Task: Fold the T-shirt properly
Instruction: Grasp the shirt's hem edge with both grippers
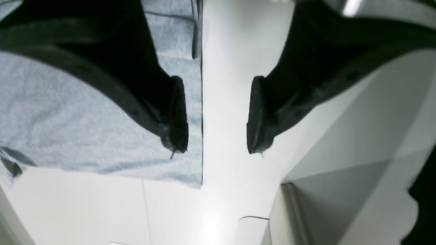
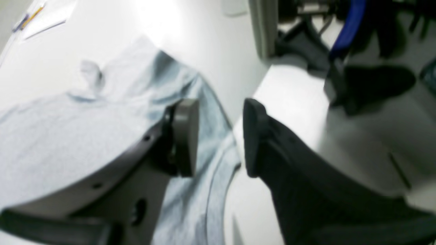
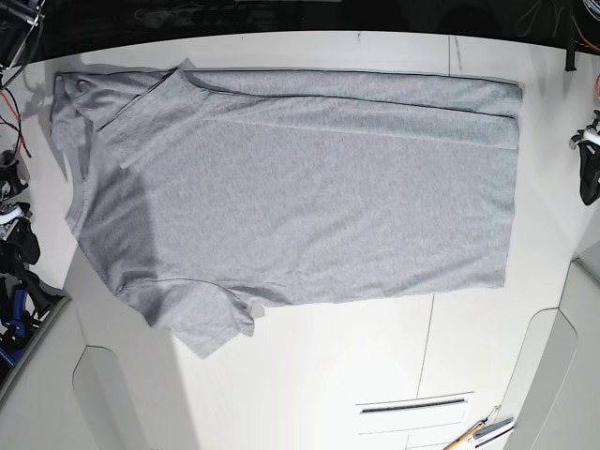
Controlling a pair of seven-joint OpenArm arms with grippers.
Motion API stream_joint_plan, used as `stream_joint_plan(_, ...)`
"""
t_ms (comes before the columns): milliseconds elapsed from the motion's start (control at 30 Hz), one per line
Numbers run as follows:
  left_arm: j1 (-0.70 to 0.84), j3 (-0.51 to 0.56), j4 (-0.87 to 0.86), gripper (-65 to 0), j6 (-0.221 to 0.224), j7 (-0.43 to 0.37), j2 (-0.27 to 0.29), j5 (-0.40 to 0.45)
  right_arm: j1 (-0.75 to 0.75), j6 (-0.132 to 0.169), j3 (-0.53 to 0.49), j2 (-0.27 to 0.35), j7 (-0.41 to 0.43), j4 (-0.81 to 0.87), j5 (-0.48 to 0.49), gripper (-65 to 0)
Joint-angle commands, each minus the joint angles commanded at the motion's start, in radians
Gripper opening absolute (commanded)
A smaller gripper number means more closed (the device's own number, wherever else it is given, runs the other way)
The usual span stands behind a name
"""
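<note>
since the t-shirt [image 3: 300, 197] sprawls across most of the white table [image 3: 309, 375] in the base view, plain side up, with one long side already turned in as a band along the top of the frame, the biggest risk is a crooked fold: a grab at only one end would drag the cloth askew. the sleeve [image 3: 202, 319] poking out at lower left and the bunched sleeve and collar at upper left could get trapped under a fold and leave lumps.

the left gripper [image 1: 216, 115] has its jaws spread wide and holding nothing, straddling the shirt's straight edge in the left wrist view, one finger over cloth and one over bare table; closing here might pinch too little fabric and let it slip. the right gripper [image 2: 218, 136], likewise parted and empty, sits by the collar's corner in the blurred right wrist view, where it could catch one layer only.

a pencil [image 3: 466, 434] at the bottom right lies well apart.
</note>
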Motion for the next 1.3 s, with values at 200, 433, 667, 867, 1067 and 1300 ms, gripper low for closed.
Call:
stream_joint_plan(200,-0.057,0.11,-0.077,-33.4,0.027,0.0,-0.048,0.07,0.031,-0.011,-0.034,0.0,0.022,-0.011,-0.042,-43.3)
stream_joint_plan(433,-0.234,0.281,-0.253,-33.4,0.045,-0.002,-0.081,0.154,0.072,-0.011,-0.033,0.0,0.053,-0.174,-0.042,-43.3)
stream_joint_plan(667,-0.435,0.417,-0.505,-33.4,0.045,-0.032,-0.088,0.217,0.212,-0.01,-0.034,0.0,0.095,-0.425,-0.042,-43.3)
stream_joint_plan(867,-0.586,0.497,-0.702,-33.4,0.045,-0.069,-0.097,0.241,0.339,-0.006,-0.053,0.0,0.106,-0.595,-0.046,-43.3)
stream_joint_plan(1067,-0.7,0.499,-0.892,-33.4,0.044,-0.072,-0.097,0.255,0.404,-0.007,-0.229,-0.003,0.231,-0.714,-0.108,-43.3)
stream_joint_plan(1300,-0.717,0.499,-1.001,-33.4,0.006,-0.067,-0.096,0.188,0.402,-0.007,-0.388,-0.006,0.3,-0.78,-0.121,-31.4)
